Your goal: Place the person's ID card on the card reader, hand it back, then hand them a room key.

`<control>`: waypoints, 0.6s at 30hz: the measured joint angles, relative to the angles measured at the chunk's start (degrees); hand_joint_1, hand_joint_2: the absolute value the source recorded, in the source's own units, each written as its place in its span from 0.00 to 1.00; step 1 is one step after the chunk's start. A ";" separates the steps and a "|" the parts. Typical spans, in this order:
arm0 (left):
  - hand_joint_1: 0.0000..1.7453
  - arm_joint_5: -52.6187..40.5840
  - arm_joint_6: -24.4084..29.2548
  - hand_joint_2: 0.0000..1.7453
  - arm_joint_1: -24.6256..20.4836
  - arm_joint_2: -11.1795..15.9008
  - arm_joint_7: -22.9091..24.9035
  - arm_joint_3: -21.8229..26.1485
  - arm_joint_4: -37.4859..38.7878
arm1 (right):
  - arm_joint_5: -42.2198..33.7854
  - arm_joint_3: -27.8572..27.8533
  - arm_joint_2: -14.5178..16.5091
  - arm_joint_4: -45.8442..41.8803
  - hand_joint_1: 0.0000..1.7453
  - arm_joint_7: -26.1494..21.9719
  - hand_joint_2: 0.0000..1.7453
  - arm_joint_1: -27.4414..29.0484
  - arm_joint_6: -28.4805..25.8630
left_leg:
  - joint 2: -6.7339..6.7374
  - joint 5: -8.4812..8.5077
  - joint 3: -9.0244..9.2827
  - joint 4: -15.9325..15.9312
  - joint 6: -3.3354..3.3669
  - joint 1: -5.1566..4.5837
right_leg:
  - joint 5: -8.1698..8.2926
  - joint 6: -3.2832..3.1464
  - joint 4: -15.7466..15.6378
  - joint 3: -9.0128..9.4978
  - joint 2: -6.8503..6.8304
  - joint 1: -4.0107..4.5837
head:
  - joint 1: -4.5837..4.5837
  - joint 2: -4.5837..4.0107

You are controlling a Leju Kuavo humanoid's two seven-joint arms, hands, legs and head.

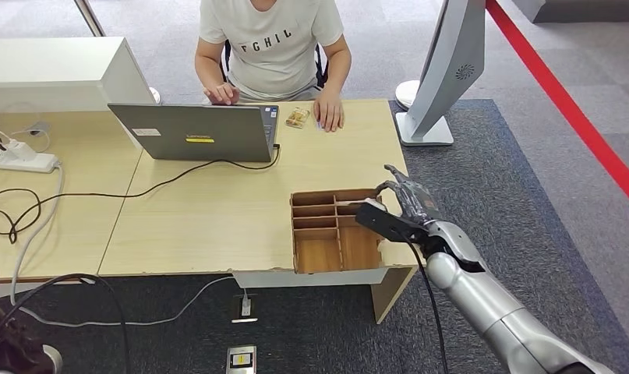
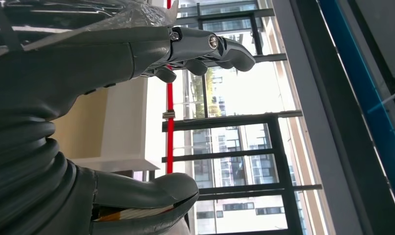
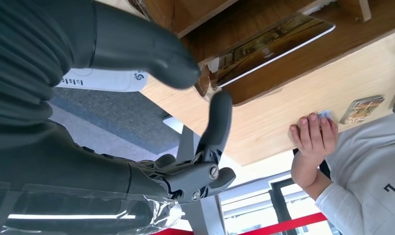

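My right hand hangs over the right side of the wooden divider box at the table's near edge. In the right wrist view its thumb and a finger are apart near the end of a printed room key card that leans inside a compartment of the box. The person sits across the table with both hands on it. A small stack of cards lies by their hand. My left hand holds nothing, its thumb and fingers well apart.
An open grey laptop stands at the far middle of the table, with cables and a power strip to the left. A white kiosk stand rises off the table's right end. A small device lies on the floor.
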 joint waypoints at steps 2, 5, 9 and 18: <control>0.00 -0.06 0.00 1.00 0.07 0.00 0.33 0.00 0.00 | -0.37 -0.30 -0.31 -0.40 1.00 0.01 1.00 0.31 -0.20 | 0.00 0.00 0.00 0.00 0.00 0.00 | 0.00 0.00 0.00 0.00 0.00 0.00 | 0.01 0.00; 0.00 0.03 0.00 1.00 0.06 0.01 0.56 -0.02 0.00 | -0.99 -0.69 -0.69 -0.94 1.00 0.01 1.00 0.62 -0.34 | 0.00 0.00 0.00 0.00 0.00 0.00 | 0.00 0.00 0.00 0.00 0.00 0.00 | 0.01 0.00; 0.00 0.33 0.00 1.00 0.05 0.02 0.66 -0.09 0.00 | -2.07 -1.26 -1.13 -1.74 0.93 0.13 1.00 1.10 -0.39 | 0.00 0.00 0.00 0.00 0.00 0.00 | 0.00 0.00 -0.01 0.01 0.00 -0.01 | 0.01 0.00; 0.00 0.35 0.00 1.00 -0.04 0.02 0.98 -0.32 0.00 | -2.86 -1.73 -1.73 -3.01 0.00 0.82 1.00 1.71 -0.86 | 0.01 0.00 0.02 0.00 0.00 0.00 | 0.00 0.00 0.00 0.00 0.00 0.00 | -0.01 0.00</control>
